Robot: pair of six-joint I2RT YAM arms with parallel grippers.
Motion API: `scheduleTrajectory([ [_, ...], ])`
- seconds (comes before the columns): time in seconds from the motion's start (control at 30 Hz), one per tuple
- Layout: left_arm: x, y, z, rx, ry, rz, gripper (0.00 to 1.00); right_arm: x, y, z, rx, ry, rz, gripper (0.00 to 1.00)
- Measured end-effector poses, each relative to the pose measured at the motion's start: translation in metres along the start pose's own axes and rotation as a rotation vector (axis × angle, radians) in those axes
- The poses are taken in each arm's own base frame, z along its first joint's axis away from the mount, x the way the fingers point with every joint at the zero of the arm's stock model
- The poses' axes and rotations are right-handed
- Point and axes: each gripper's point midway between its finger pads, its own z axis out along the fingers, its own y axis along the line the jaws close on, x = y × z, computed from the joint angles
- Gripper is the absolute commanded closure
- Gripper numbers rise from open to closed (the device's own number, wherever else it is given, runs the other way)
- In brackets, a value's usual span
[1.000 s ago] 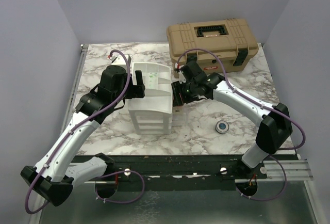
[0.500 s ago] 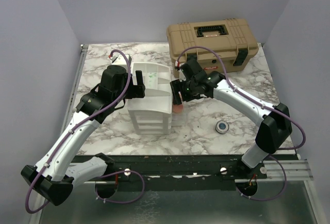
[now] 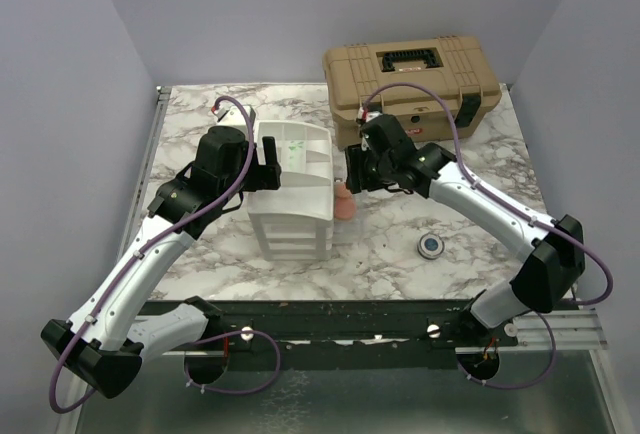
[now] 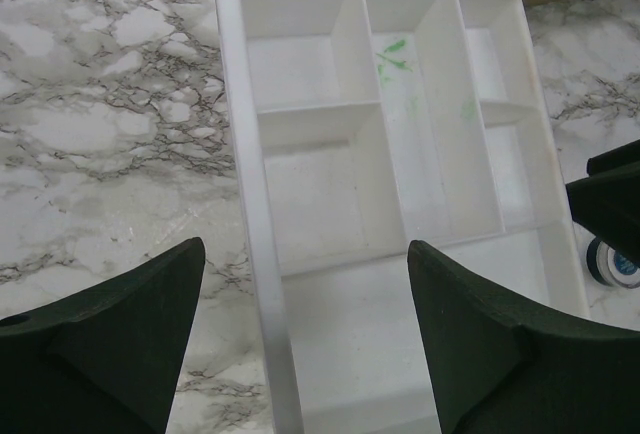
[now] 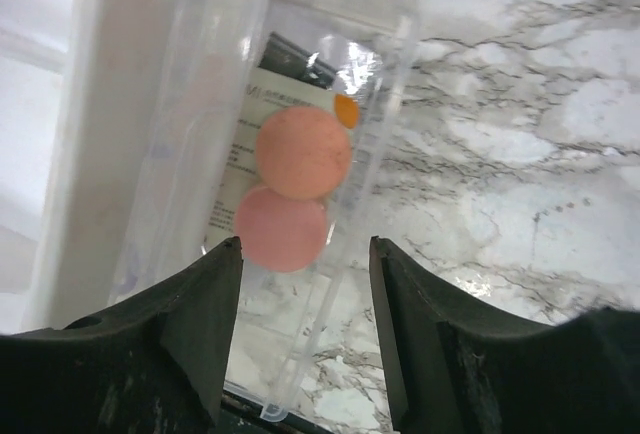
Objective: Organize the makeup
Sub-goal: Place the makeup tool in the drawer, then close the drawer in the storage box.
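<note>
Two pink discs (image 5: 303, 151) sit in a clear case (image 5: 385, 84) resting against the right side of the white drawer unit (image 3: 290, 219). Green smears (image 4: 392, 54) mark its top tray (image 4: 240, 184), under the open left gripper (image 4: 305, 246). The right gripper (image 5: 305, 244), jaws spread, has pulled up off the case it covered a second ago.

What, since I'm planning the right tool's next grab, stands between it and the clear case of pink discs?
Nothing visible does. The right tool hangs open over the clear case, with only air between. The case rests against the white drawer unit, whose side wall may crowd one finger's approach.
</note>
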Motion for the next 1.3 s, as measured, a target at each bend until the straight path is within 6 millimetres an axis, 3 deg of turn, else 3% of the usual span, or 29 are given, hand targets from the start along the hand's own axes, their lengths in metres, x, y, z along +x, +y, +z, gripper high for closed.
scheduleTrajectory([
  [0.2,0.0,0.0,0.0,0.0,0.0,0.0,0.21,-0.004,-0.028,-0.006,0.151,-0.085,0.114,0.4],
  [0.5,0.002,0.001,0.0,-0.004,0.008,0.002,0.23,0.03,-0.061,0.007,0.156,-0.117,0.407,0.47],
  [0.6,0.003,0.003,-0.001,-0.014,0.011,0.003,0.21,0.033,-0.07,0.008,0.143,-0.13,0.484,0.48],
  [0.77,0.004,0.01,-0.005,-0.042,0.008,0.004,0.2,0.028,-0.076,0.013,0.102,-0.151,0.579,0.49],
  [1.0,0.003,0.014,-0.009,-0.064,-0.005,0.003,0.2,0.045,-0.083,0.024,0.062,-0.107,0.68,0.51],
  [1.3,0.008,0.016,-0.005,-0.069,0.013,0.008,0.2,0.06,-0.066,0.05,-0.028,0.013,0.691,0.49],
])
